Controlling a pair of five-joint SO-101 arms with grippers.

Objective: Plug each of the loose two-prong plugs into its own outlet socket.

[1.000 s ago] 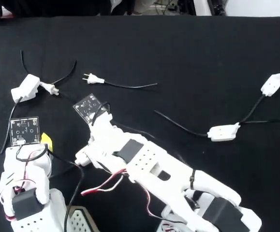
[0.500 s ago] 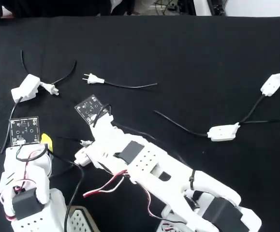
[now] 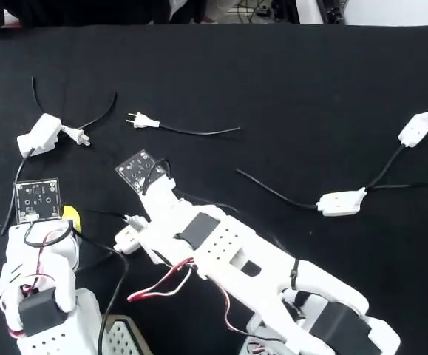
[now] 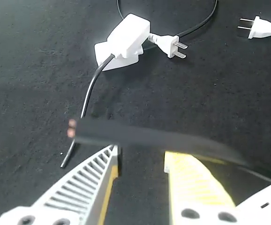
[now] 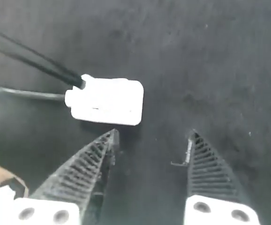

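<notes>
Spread right fingers hang just beside a white socket block, probably to seize it. Left fingers, also spread, face a loose plug.

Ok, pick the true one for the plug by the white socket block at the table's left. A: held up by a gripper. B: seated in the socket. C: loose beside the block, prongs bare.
C: the plug lies on the table beside the socket block, both prongs in the open.
</notes>
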